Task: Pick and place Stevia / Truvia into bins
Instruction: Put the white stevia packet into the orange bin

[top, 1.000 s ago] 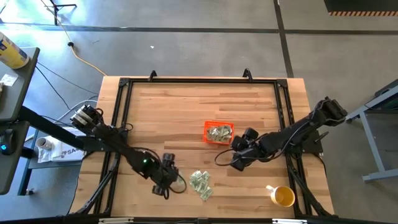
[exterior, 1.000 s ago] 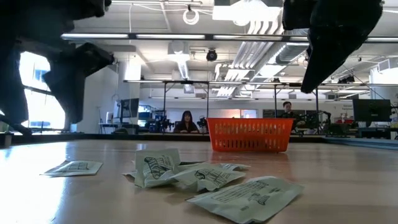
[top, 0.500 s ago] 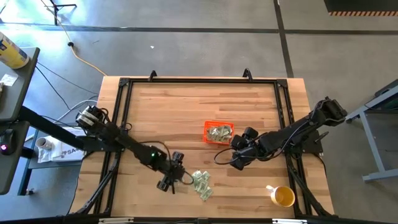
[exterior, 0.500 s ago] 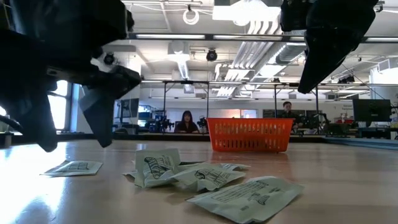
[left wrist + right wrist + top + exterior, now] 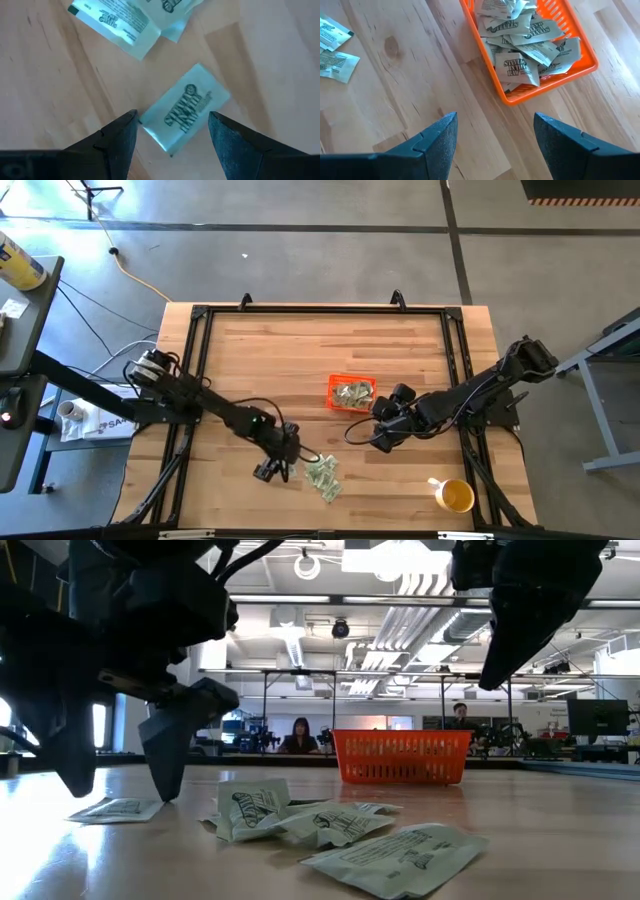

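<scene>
From above: left gripper (image 5: 278,464) low over the near part of the table (image 5: 260,350), just beside a loose cluster of Stevia packets (image 5: 322,473), left arm stretched long and diagonal from the left edge, likely lining up a pick; right gripper (image 5: 385,435) parked just beside the orange bin (image 5: 351,393), arm angled in from the right, apparently waiting out of the way; a yellow cup (image 5: 455,496) off toward the near right corner. At table height: packets (image 5: 330,825) scattered flat in the foreground, the bin (image 5: 405,757) well behind them, left fingers (image 5: 170,750) pointing down with tips at the wood beside a single packet (image 5: 118,808). Past the left wrist: jaws spread wide, straddling one packet (image 5: 187,112), nothing pinched yet, others (image 5: 117,22) just beyond. Past the right wrist: jaws spread and empty, bin (image 5: 580,62) already holding a heap of packets (image 5: 520,65), two strays (image 5: 332,50) lying apart on the wood.
</scene>
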You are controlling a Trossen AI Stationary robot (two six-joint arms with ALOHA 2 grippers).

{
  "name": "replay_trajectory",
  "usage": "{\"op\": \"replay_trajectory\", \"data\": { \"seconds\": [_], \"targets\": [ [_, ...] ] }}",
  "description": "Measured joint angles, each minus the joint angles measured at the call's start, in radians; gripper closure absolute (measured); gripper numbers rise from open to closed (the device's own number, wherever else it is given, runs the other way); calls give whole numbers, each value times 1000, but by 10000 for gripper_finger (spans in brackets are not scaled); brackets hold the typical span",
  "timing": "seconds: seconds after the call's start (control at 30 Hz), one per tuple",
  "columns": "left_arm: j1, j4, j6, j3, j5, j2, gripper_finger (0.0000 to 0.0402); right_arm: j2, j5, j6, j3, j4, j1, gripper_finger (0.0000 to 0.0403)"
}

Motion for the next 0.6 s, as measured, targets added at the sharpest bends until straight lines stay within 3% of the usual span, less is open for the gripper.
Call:
{"op": "replay_trajectory", "data": {
  "seconds": [0.27, 0.6],
  "targets": [
    [-7, 1, 1, 3, -67, 19, 140, 0, 4, 1, 0, -8, 0, 151],
    [-6, -14, 27, 2, -124, 34, 282, 0, 8, 2, 0, -15, 0, 151]
  ]
}}
